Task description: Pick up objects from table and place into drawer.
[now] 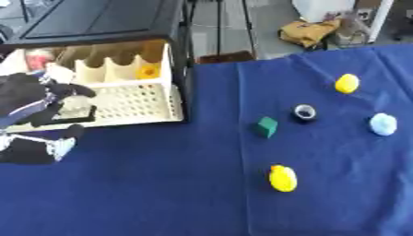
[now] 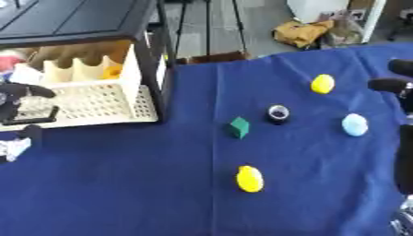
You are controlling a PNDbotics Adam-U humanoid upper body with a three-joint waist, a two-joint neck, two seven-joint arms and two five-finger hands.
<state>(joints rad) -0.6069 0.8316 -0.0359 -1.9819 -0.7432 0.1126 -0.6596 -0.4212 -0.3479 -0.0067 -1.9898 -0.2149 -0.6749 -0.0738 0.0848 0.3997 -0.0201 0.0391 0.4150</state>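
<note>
The drawer (image 1: 121, 99) is pulled out at about ten o'clock on the blue cloth (image 1: 161, 193). It is cream with little holes in its front and walls inside that cut it into boxes. Something yellow (image 1: 148, 71) already sits in one back box.

The left hand (image 1: 44, 99) is at nine o'clock, up against the drawer's front left corner. Its fingers look curled there, but I cannot tell if they are holding the rim, holding some small thing, or holding nothing.

The right hand (image 2: 399, 83) only peeks in at three o'clock in the right eye view. Two dark fingers stick out, apart from each other, holding nothing.

Five things wait on the cloth. A green block (image 1: 267, 126) and a dark ring (image 1: 304, 112) are near the middle, close to each other. A yellow lump (image 1: 347, 83) is at two o'clock. A pale blue ball (image 1: 383, 124) is at three o'clock. A yellow duck (image 1: 282, 178) is at five o'clock.

What could go wrong? The blue ball and the yellow lump are round, so I think a poke from a finger could roll them off the right edge. The block and ring are close, so grabbing one may bump the other. The left hand could shove the drawer and make it slide. The toys are all well apart from the drawer, so one could drop on the way.
</note>
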